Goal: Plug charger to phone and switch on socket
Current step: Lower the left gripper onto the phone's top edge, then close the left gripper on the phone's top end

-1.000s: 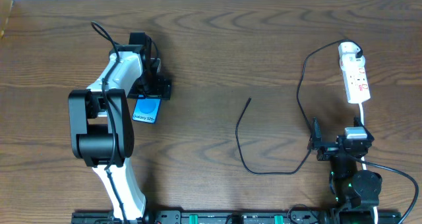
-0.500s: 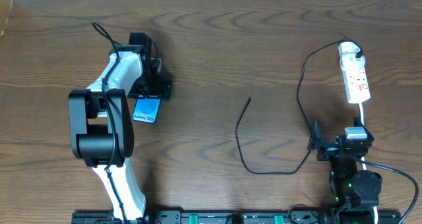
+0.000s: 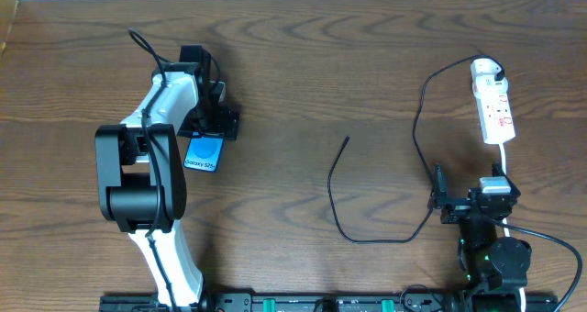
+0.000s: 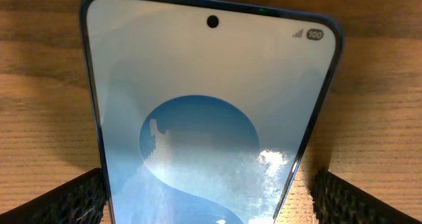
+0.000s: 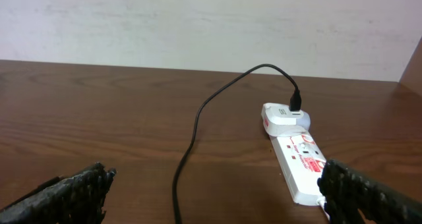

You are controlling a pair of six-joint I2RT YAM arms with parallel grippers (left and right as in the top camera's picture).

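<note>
The phone (image 3: pixel 204 154) lies flat on the table at the left, its light blue screen with a round blue blob facing up. It fills the left wrist view (image 4: pixel 211 112). My left gripper (image 3: pixel 214 127) is open and low over it, with one finger on each side of its lower part (image 4: pixel 210 194). The charger's black cable (image 3: pixel 336 206) loops across the middle, and its plug tip (image 3: pixel 347 139) lies free. Its white adapter (image 3: pixel 485 71) sits in the far end of the socket (image 3: pixel 500 117). My right gripper (image 3: pixel 472 196) is open and empty, just short of the socket (image 5: pixel 302 163).
The socket's white cord (image 3: pixel 507 161) runs down to the right arm's base. The cable (image 5: pixel 196 122) and adapter (image 5: pixel 282 114) lie ahead of the right gripper (image 5: pixel 214 191). A white wall stands behind the table's far edge.
</note>
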